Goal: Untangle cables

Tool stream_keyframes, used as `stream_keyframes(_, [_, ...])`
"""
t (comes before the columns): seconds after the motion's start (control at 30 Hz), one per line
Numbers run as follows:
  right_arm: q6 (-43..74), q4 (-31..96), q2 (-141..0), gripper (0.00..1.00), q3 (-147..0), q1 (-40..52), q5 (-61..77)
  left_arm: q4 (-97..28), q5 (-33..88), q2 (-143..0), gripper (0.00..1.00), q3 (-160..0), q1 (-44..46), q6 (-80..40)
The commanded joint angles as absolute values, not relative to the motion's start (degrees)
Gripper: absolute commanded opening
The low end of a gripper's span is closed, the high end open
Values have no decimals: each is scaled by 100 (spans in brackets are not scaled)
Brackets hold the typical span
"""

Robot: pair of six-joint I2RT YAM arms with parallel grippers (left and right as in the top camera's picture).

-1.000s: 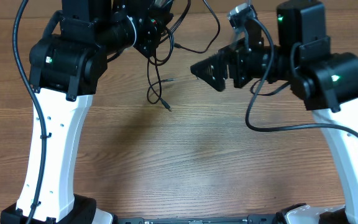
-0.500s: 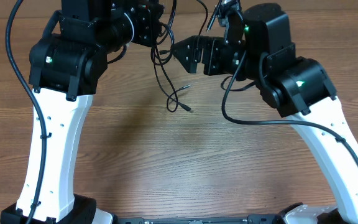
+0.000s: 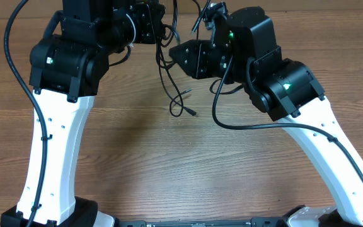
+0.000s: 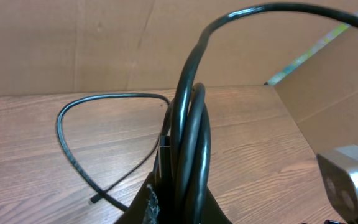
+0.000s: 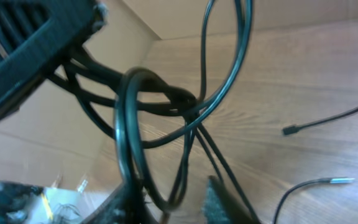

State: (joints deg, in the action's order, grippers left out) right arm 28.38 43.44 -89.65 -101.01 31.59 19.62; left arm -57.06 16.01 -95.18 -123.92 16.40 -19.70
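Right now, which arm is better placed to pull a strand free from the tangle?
Right. The left claw is shut on the cables, holding them up; the right claw is open with the tangled loops between its fingers, so it can probably grab one.

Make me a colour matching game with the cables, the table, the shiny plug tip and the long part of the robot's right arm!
Things:
1. cables
2. table
3. plug tip
4. right arm's long part

Colours:
a. silver
b. white
c. black
d. brown wood

Pairs: 1-c, 2-d, 3-a, 4-b
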Motion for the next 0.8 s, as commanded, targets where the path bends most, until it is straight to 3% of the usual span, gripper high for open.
stream_keyframes(0.0, [2851,4259,-8982,20,-10066,3181,1887,-5677,1623,-9513,4,-12470,1678,-2196])
stream_keyframes(0.1, [2851,4180,-8982,19,-10053,3181,1890,-5690,1658,-9513,4,-12470,1704,-2222])
stream_keyframes(0.37, [2853,4136,-9083,4,-10053,3183,1892,-5695,1782,-9513,4,-12470,1734,-2298])
stream_keyframes(0.5, [2840,4145,-9102,4,-10053,3181,1890,-5697,1712,-9513,4,-12470,1730,-2206])
stream_keyframes(0.77, [2504,4215,-9087,4,-10055,3170,1608,-6117,16,-9524,4,-12470,1723,-2091])
